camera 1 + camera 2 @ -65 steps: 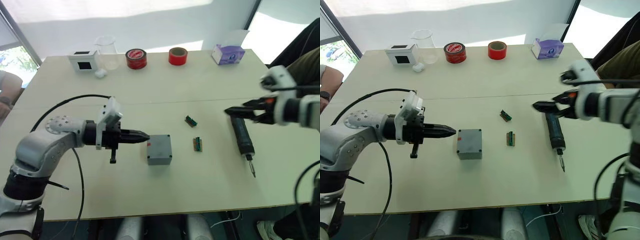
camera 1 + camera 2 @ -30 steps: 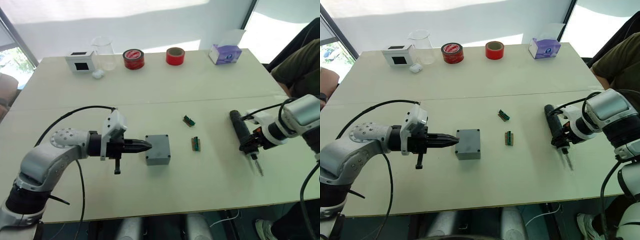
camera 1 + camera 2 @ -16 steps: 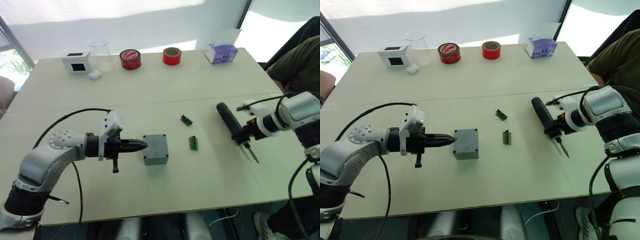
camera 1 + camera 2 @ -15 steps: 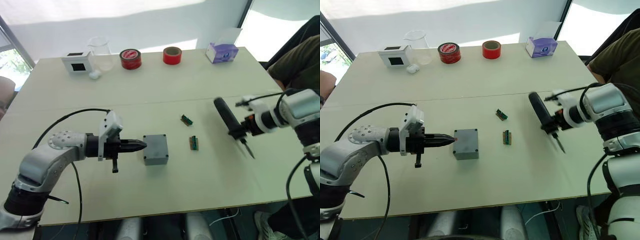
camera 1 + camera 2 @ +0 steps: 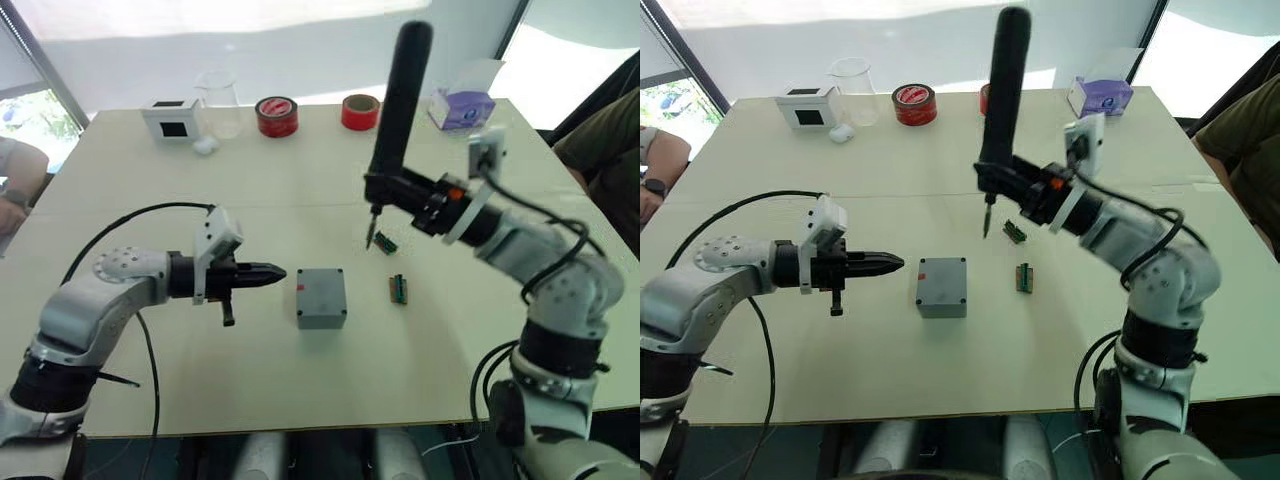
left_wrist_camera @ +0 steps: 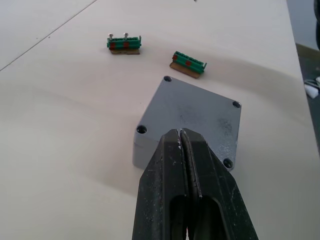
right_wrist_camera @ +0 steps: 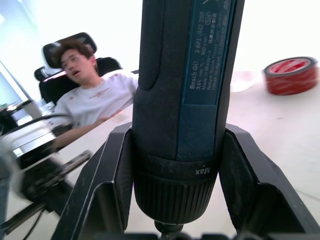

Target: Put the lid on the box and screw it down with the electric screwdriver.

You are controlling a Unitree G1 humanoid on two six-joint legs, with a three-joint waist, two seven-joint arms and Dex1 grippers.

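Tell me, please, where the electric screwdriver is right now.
In the right eye view, the electric screwdriver stands upright in the right gripper, raised above mid-table, its bit pointing down beyond the box.

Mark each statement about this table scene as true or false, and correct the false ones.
1. The right claw holds the thick black cylindrical electric screwdriver upright, bit down. True.
2. The left claw is shut on the small grey plastic square box. False: its fingers are closed together, but they stop beside the box with a gap.
3. The grey lid already sits on top of the box. True.
4. The screwdriver's bit rests in a corner hole of the lid. False: the bit is off to the side of the box, near a small green terminal block.
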